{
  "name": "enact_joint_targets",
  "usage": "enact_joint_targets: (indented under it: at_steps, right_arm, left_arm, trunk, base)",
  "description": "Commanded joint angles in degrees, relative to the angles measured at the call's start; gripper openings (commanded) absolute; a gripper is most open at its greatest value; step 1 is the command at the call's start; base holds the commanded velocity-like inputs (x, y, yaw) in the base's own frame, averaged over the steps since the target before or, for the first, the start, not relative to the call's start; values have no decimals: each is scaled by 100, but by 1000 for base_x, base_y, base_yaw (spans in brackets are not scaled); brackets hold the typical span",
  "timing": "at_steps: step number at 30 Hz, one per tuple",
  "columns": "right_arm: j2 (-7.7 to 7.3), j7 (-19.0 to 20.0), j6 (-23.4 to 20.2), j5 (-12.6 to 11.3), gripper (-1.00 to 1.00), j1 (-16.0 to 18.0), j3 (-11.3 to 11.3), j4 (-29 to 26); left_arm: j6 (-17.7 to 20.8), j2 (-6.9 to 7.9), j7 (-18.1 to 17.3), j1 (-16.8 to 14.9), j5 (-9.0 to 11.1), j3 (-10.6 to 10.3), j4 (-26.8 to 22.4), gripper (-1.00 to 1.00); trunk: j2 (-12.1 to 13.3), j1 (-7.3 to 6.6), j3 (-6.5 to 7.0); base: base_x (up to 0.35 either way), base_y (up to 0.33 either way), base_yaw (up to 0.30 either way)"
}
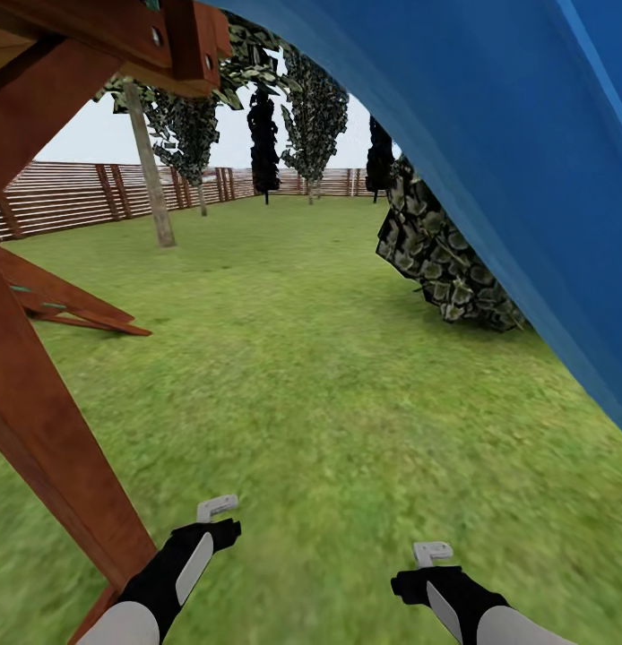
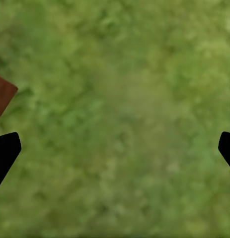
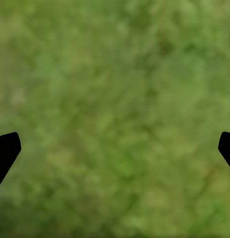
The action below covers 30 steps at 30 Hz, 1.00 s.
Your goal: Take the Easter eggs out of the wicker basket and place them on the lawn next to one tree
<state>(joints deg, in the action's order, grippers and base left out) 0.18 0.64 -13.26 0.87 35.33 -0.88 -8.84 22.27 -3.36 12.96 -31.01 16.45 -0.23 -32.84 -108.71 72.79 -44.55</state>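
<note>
Both tools are spread wide open with nothing in them, just hanging low over the lawn (image 1: 329, 376). From the head view the left tool (image 1: 218, 507) sits right next to the slanted brown wooden beam (image 1: 51, 430) of the play frame, and the right tool (image 1: 433, 552) is well apart from that beam, out over bare grass. The wrist views back it up: the left tool (image 2: 115, 148) has its dark fingertips (image 2: 5, 151) at the far edges with grass between them, plus a little corner of the brown beam (image 2: 3, 94) poking in. The right tool (image 3: 115, 148) is the same deal, fingertips (image 3: 5, 151) far apart with blurry green turf between them.

As for the task stuff, what I can see is the lawn itself stretching away from the beam toward the slatted wooden fence (image 1: 69, 193) at the back. A tree (image 1: 150, 170) with a bare grey-brown trunk stands beyond the beam, near the fence. A second, thinner trunk (image 1: 202, 197) is just past it. Further along the fence there are a couple of dark narrow cypresses (image 1: 263, 143). A big blue slide (image 1: 508, 161) sweeps down on the side away from the beam, and a leafy bush (image 1: 441, 255) sits tucked against it on the grass.
</note>
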Motion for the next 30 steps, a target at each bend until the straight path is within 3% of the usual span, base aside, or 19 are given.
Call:
enact_joint_targets:
  at_steps: [1,18,30]
  right_arm:
    - [0,7,-36,10,100,1,-9,-13]
    - [0,7,-36,10,100,1,-9,-13]
    - [0,7,-44,10,100,1,-9,-13]
  left_arm:
    - [23,-1,40,-1,60,-3,-5,100]
    - [23,2,36,-1,60,-1,12,100]
    - [23,11,38,-1,60,-2,6,100]
  trunk:
    - [-44,22,-24]
    - [-726,395,-329]
    - [-726,395,-329]
  base:
    - [0,0,0]
    - [45,0,0]
    - [313,0,0]
